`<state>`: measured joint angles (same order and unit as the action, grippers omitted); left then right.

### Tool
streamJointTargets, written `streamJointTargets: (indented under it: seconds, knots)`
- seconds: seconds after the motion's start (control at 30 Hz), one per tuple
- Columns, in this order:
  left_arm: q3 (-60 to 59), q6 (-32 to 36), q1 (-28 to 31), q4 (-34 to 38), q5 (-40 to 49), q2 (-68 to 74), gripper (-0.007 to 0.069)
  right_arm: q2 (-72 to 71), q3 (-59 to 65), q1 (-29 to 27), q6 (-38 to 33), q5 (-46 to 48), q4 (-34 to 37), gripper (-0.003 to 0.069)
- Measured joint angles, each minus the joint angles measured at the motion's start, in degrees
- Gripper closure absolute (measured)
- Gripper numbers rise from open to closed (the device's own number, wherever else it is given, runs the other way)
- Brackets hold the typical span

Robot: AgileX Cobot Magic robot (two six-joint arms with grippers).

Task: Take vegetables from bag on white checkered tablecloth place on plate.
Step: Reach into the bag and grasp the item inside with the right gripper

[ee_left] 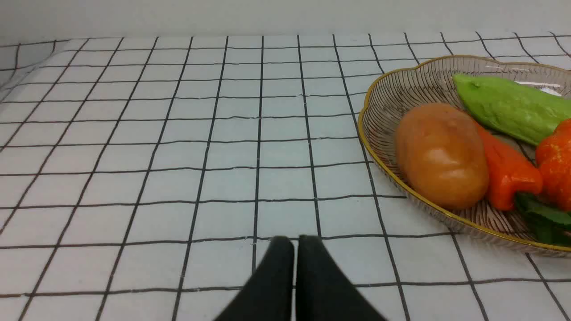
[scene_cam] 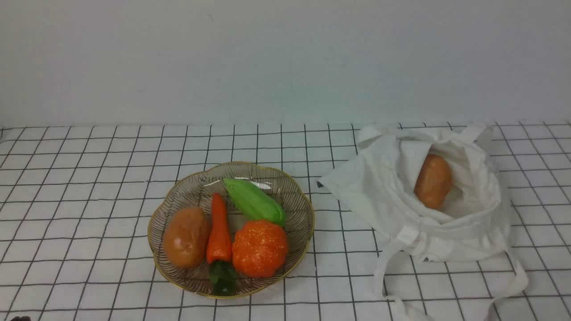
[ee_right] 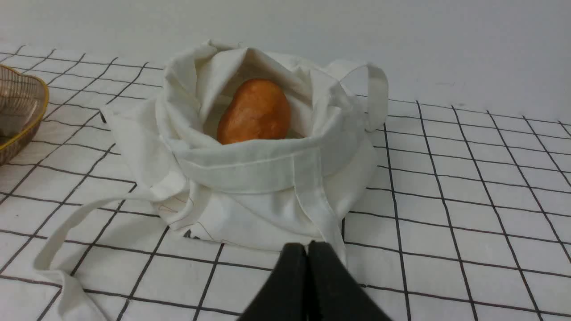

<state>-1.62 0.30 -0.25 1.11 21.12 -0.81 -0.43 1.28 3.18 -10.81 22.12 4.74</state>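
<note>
Tan-brown potato point(scene_cam: 432, 181) lies in the open white tote point(scene_cam: 379, 191), long axis pointing roughly away, ahead of the nearer right gripper point(ee_right: 308, 245), jaws pressed together; left gripper point(ee_left: 295, 240), jaws likewise together, sits beside the glass dish point(scene_cam: 301, 209).

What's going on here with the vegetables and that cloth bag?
A two-armed robot is meant to move vegetables from the white bag onto the glass plate. Nothing is being handled right now: the left pincer and the right pincer are both shut and empty over the checkered tablecloth. One tan potato lies in the open bag. The plate holds a glossy brown potato, an orange carrot, a green vegetable and an orange pumpkin.
</note>
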Motion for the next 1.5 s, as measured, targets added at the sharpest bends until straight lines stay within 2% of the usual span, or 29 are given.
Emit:
streamJointTargets:
  seconds: [0.93, 1.1, 1.17, 1.3, 1.5]
  knots:
    - [0.00, 0.00, 0.00, 0.00, 0.00, 0.00, 0.0632, 0.00, 0.00, 0.00, 0.45, -0.79, 1.10, 0.0673]
    - [0.00, 0.00, 0.00, 0.00, 0.00, 0.00, 0.0632, 0.00, 0.43, 0.00, 6.41, -9.91, 16.70, 0.0673]
    - [0.00, 0.00, 0.00, 0.00, 0.00, 0.00, 0.0632, 0.00, 0.43, 0.00, 10.36, -15.63, 28.17, 0.0673]
    - [0.00, 0.00, 0.00, 0.00, 0.00, 0.00, 0.0632, 0.00, 0.43, 0.00, 11.88, -19.42, 40.61, 0.0673]
    - [0.00, 0.00, 0.00, 0.00, 0.00, 0.00, 0.0632, 0.00, 0.43, 0.00, 11.88, -22.51, 49.33, 0.0673]
